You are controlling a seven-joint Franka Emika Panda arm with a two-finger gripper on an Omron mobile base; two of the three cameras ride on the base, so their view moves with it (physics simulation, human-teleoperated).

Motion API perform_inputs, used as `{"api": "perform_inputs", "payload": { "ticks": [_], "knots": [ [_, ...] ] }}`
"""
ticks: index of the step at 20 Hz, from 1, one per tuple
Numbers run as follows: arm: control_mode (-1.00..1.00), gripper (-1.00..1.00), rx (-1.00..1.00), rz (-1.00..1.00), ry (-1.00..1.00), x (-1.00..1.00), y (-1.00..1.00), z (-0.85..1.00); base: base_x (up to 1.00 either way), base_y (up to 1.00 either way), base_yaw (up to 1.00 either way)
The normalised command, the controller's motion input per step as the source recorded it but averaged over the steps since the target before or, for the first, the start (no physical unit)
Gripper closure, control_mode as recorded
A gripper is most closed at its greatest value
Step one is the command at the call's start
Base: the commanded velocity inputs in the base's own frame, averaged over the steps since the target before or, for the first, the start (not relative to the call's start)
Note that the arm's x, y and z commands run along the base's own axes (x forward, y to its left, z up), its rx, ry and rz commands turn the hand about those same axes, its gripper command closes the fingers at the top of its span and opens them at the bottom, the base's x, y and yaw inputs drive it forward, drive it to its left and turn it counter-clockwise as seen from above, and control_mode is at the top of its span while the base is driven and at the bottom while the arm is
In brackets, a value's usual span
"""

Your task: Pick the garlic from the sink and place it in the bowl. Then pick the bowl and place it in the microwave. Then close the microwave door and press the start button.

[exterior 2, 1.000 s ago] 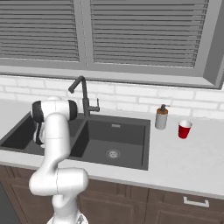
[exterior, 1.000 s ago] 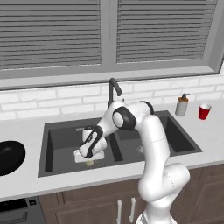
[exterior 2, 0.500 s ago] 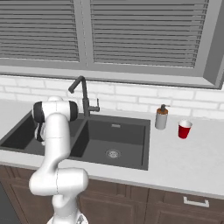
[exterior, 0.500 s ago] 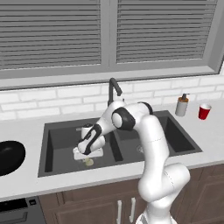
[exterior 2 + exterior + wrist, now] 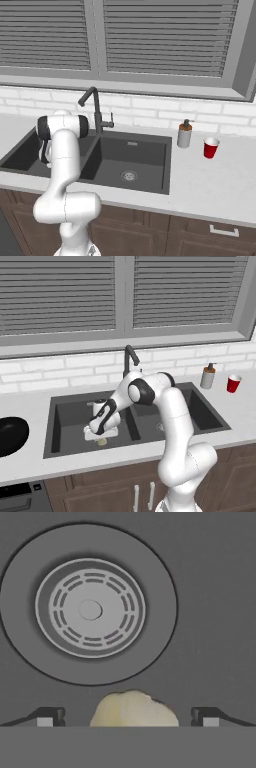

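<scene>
Two jaws apart, gripper (image 5: 128, 718) low in sink (image 5: 70, 406) | garlic (image 5: 134, 709) between the tips, nothing clamped yet | risk: round lump squirts sideways toward drain (image 5: 90, 609) if closing off-centre

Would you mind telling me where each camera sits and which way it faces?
Left base view: behind the arm's left, facing the sink; arm rises lower right.
Right base view: behind its right, same sink; arm lower left.
Hand view: on the hand, looking down at the garlic between open fingertips.
Shared: both base views show the faucet and red cup.
</scene>
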Motion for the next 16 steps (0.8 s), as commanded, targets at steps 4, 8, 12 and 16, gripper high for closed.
{"api": "perform_inputs", "payload": {
  "ticks": [4, 8, 12, 16],
  "knots": [
    [-1.00, 1.00, -0.02, 0.00, 0.00, 0.01, 0.08, -0.11, 0.00, 0.00, 0.00],
    [-1.00, 1.00, 0.00, 0.00, -0.03, -0.26, 0.00, -0.12, 0.00, 0.00, 0.00],
    [-1.00, 1.00, 0.00, -0.05, -0.05, -0.45, 0.18, 0.54, 0.00, 0.00, 0.00],
    [-1.00, 1.00, 0.00, -0.08, -0.09, -0.39, 0.38, 1.00, 0.00, 0.00, 0.00]
  ]
}}
